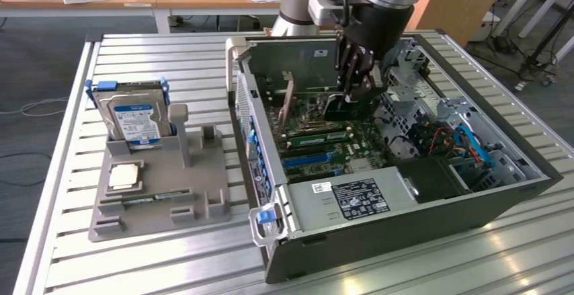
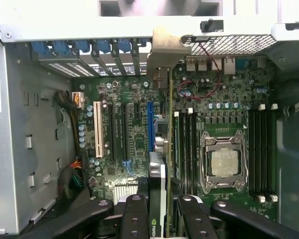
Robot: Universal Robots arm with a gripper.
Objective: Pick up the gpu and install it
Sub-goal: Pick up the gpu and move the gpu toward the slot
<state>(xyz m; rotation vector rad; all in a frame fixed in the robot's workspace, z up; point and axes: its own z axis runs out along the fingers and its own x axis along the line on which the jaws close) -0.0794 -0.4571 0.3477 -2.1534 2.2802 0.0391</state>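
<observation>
Pickup looks complete: the gpu, a thin flat dark circuit card with a silvery metal bracket at one end, is off the slatted metal worktop and inside the open dark tower computer case. The black multi-link end effector is closed narrowly on the card's upper edge, with a finger on each face. In the wrist view the card stands on edge over the green motherboard, just beside the long blue expansion slot, and its bracket reaches toward the rear slot openings. Seating cannot be confirmed; judged as insertion in progress, with the card not yet shown pressed home. The arm reaches down steeply into the case from the far side, wrist pointing at the board. On the worktop, well apart, the grey moulded holder carries the silver hard drive with a blue-white label.
</observation>
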